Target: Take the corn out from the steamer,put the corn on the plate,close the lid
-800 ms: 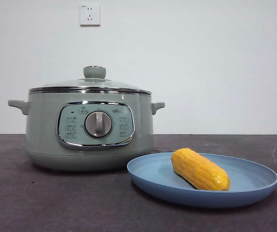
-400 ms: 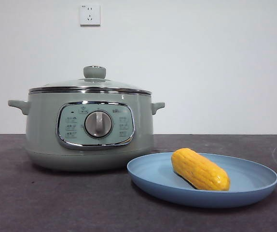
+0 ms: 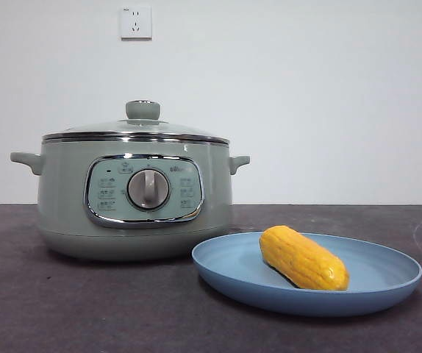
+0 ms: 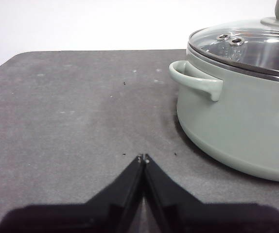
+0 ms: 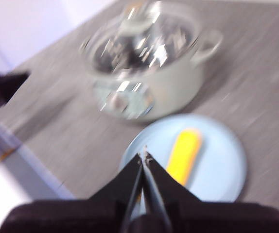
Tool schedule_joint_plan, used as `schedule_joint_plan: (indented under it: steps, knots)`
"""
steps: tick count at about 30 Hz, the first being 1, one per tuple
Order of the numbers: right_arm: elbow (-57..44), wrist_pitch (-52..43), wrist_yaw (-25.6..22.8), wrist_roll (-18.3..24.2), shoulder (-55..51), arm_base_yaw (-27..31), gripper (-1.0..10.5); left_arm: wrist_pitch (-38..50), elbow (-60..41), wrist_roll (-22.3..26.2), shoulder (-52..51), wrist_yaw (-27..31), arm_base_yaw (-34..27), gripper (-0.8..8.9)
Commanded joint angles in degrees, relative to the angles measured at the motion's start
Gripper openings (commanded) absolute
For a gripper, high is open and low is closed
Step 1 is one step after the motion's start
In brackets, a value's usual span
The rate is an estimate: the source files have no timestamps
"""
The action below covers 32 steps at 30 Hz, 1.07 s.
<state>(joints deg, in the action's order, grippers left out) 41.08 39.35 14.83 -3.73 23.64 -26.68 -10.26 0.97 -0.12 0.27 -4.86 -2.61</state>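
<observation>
Left end effector [image 4: 143, 158] jaws closed, empty; right end effector [image 5: 143, 155] seemingly likewise, blurred.

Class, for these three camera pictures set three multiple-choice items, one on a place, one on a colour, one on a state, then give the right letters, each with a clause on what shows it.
1. Where does the corn lie?
A. inside the steamer
B. on the plate
C. on the bare table

2. What colour is the plate?
A. light blue
B. white
C. red

3. How is the lid?
A. lying on the table
B. held in a gripper
C. seated on the steamer

Answers: 1 B, the cob rests inside the plate's rim; 2 A, front and right wrist views both show it light blue; 3 C, its metal rim sits on the pot's top edge, no gripper touching it.
</observation>
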Motion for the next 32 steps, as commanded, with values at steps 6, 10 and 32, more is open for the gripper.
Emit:
schedule_joint_plan:
  steps: [6, 10, 32]
  knots:
    - [-4.7, -14.0, -0.2, 6.2, -5.3, 13.8, 0.0, 0.1, -0.8, -0.5, -0.2, 0.2, -0.2, -0.04]
    - [-13.9, -25.5, -0.2, 5.7, -9.4, 17.3, 0.0, 0.1, -0.8, -0.5, -0.2, 0.2, -0.2, -0.04]
    - [-40.8, -36.1, -12.2, -2.0, -23.6, 20.0, 0.0, 0.1, -0.8, -0.5, -0.2, 0.2, -0.2, -0.04]
